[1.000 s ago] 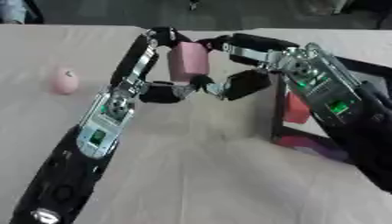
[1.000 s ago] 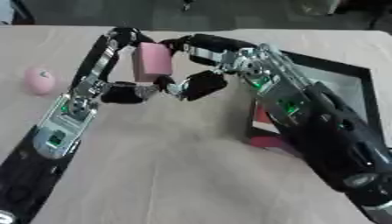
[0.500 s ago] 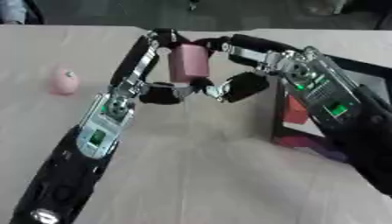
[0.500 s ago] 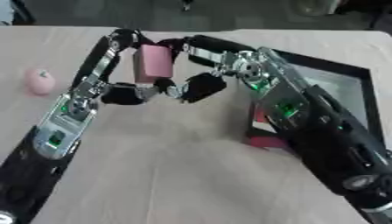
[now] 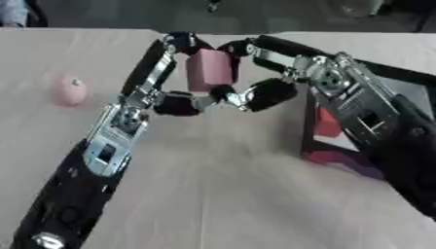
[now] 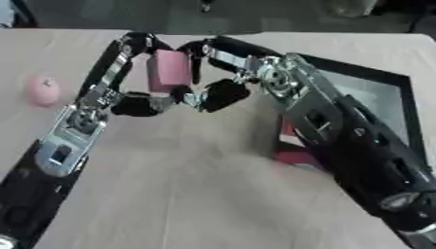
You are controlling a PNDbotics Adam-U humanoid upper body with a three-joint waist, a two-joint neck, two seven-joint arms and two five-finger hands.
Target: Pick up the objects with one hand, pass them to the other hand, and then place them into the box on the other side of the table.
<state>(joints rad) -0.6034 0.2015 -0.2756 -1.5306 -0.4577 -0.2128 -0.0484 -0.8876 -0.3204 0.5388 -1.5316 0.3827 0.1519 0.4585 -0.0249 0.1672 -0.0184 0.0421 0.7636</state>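
A pale, beige-brown table (image 5: 213, 194) fills most of both views, its far edge running across near the top. Beyond that edge the ground is dark. Three blurred shapes sit along the top border there: a bluish-white patch (image 5: 12, 10) in the left corner, a small dark and pale shape (image 5: 213, 5) near the middle, and a greyish rounded shape (image 5: 362, 6) towards the right.
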